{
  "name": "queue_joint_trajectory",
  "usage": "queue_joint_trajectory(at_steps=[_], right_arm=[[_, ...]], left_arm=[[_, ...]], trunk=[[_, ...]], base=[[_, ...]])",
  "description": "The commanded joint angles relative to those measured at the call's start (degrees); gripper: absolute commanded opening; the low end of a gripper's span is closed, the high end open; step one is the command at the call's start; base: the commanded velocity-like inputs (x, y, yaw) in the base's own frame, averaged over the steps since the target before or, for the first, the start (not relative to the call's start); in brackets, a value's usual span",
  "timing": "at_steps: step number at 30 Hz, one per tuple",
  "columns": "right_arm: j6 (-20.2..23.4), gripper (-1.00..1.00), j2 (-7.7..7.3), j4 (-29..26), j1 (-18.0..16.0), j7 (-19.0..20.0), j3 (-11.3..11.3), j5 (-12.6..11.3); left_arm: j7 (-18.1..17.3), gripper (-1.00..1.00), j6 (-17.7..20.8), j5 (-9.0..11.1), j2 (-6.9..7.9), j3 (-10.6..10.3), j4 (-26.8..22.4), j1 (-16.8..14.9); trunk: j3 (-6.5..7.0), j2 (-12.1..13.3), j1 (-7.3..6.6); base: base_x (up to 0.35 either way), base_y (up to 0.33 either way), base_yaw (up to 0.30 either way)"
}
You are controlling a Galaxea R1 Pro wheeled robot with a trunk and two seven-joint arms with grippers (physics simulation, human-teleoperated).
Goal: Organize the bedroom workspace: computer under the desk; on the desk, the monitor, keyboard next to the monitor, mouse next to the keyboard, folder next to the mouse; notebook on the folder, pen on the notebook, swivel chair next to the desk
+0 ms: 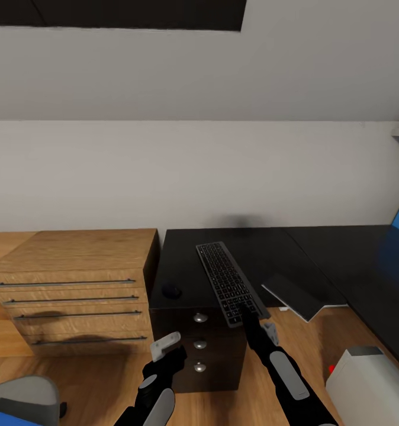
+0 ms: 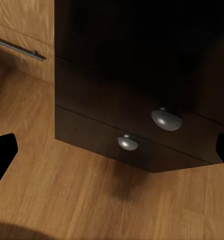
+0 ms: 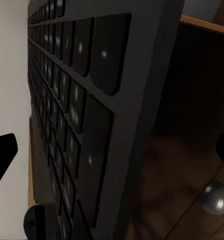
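Plain grey wall backs the black worktop [image 1: 270, 248], and I see one keyboard [image 1: 228, 282] lying on it, its near end jutting past the front edge. My right tool [image 1: 251, 312] is at that overhanging end; its wrist view has the keys looming edge-on between the two dark fingertips [image 3: 3, 155], but I cannot tell whether the tool is clamped on it. One mouse [image 1: 171, 290] sits at 9 o'clock of the keyboard, near the worktop's left edge, with bare black surface between them. At 3 o'clock a flat dark panel [image 1: 300, 294] lies tilted off the edge. My left tool [image 1: 167, 349] hangs spread wide and holds nothing, in front of the drawer stack. Head view counts three round knobs [image 1: 200, 318]; the left wrist view catches two [image 2: 166, 119], plus wooden floor [image 2: 67, 200] beneath. One wooden counter [image 1: 75, 284] with four bar handles stands at 9 o'clock, touching the worktop's side. The computer [image 1: 371, 384] stands on the floor at 4 o'clock.
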Motion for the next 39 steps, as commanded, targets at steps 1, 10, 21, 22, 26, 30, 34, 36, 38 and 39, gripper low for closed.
queue_joint_trajectory(at_steps=[1, 10, 21, 22, 26, 30, 34, 36, 38, 39], right_arm=[[0.1, 1.00, 0.00, 0.0, 0.0, 0.1, 0.0, -0.3], [0.1, -1.00, 0.00, 0.0, 0.0, -0.1, 0.0, 0.4], [0.0, -1.00, 0.00, -0.1, 0.0, 0.1, -0.1, 0.4], [-0.1, -1.00, 0.00, -0.2, 0.0, 0.2, -0.1, 0.4], [-0.2, -1.00, 0.00, -0.4, 0.0, 0.3, -0.1, 0.4], [-0.3, -1.00, 0.00, -0.6, 0.0, 0.5, -0.1, 0.4], [-0.3, -1.00, -0.08, -3.1, 0.0, 0.5, -0.2, 0.5], [-0.3, -1.00, -0.08, -3.5, 0.0, 0.5, -0.3, 0.5], [-0.3, -1.00, -0.09, -3.8, 0.0, 0.5, -0.3, 0.5], [-0.3, -1.00, -0.09, -3.9, 0.1, 0.5, -0.3, 0.5]], left_arm=[[0.4, 1.00, 0.2, 0.2, 0.02, -0.1, -0.1, 0.0], [0.4, 1.00, 0.2, 0.3, 0.02, -0.2, 0.0, 0.0], [0.4, 1.00, 0.2, 0.2, 0.02, -0.2, 0.0, 0.0], [0.4, 1.00, 0.2, 0.2, 0.02, -0.2, 0.0, 0.0], [0.4, 1.00, 0.1, 0.0, 0.01, -0.3, 0.0, 0.0], [0.5, 1.00, 0.1, -0.1, 0.01, -0.3, 0.0, 0.0], [0.6, 1.00, 0.2, -0.1, -0.09, -0.5, 0.0, 0.0], [0.6, 1.00, 0.3, -0.1, -0.10, -0.5, 0.0, 0.0], [0.7, 1.00, 0.3, -0.1, -0.10, -0.5, 0.0, 0.0], [0.7, 1.00, 0.3, -0.1, -0.09, -0.5, 0.0, 0.0]], trunk=[[0.13, 0.4, -0.23], [0.13, 0.4, -0.23], [0.31, 0.8, -0.45], [0.49, 1.2, -0.67], [1.20, 2.8, -1.55], [1.92, 4.4, -2.43], [2.64, 6.0, -3.31], [3.00, 6.8, -3.74], [3.36, 7.6, -4.18], [3.54, 8.0, -4.40]], base=[[0.000, 0.000, 0.000], [0.000, 0.000, 0.000], [0.000, 0.000, 0.000], [0.000, 0.000, 0.000], [0.000, 0.000, 0.000], [0.000, 0.000, 0.000], [0.000, 0.000, 0.000], [0.000, 0.000, 0.000], [0.000, 0.000, 0.000], [-0.042, 0.000, 0.000]])
